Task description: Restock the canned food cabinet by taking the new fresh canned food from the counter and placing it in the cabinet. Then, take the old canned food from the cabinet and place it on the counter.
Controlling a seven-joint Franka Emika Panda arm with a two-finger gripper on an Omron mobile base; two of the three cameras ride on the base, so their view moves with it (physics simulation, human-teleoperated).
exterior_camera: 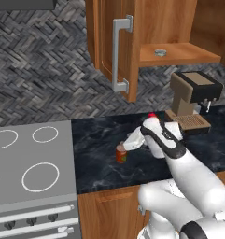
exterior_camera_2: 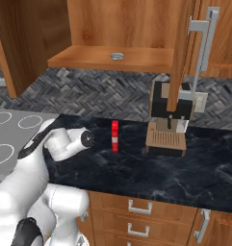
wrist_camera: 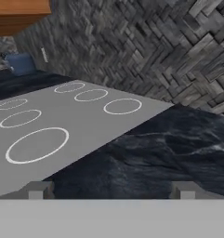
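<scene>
The flat silver tin (exterior_camera: pixel 160 52) (exterior_camera_2: pixel 117 56) lies on the shelf (exterior_camera: pixel 188 55) (exterior_camera_2: pixel 83 58) of the open wooden cabinet (exterior_camera: pixel 107 37). Upright on the black counter (exterior_camera: pixel 97 133) (exterior_camera_2: pixel 194 168) (wrist_camera: pixel 169 148) stands the orange-red can (exterior_camera: pixel 121 154), just right of the stove. My gripper (exterior_camera: pixel 123 145) (wrist_camera: pixel 112 190) hangs low right over that can, pointing toward the stove. The fingertips (wrist_camera: pixel 39 190) are wide apart, so it is open, and nothing shows between them. In the right base view my arm hides the can.
The grey stove (exterior_camera: pixel 30 163) (wrist_camera: pixel 62 121) lies left of the counter. A red carton (exterior_camera_2: pixel 115 136) stands mid-counter, and a coffee machine (exterior_camera: pixel 193 98) (exterior_camera_2: pixel 169 117) sits at the back right. The cabinet door with its bar handle (exterior_camera: pixel 117 56) (exterior_camera_2: pixel 204 48) hangs open above.
</scene>
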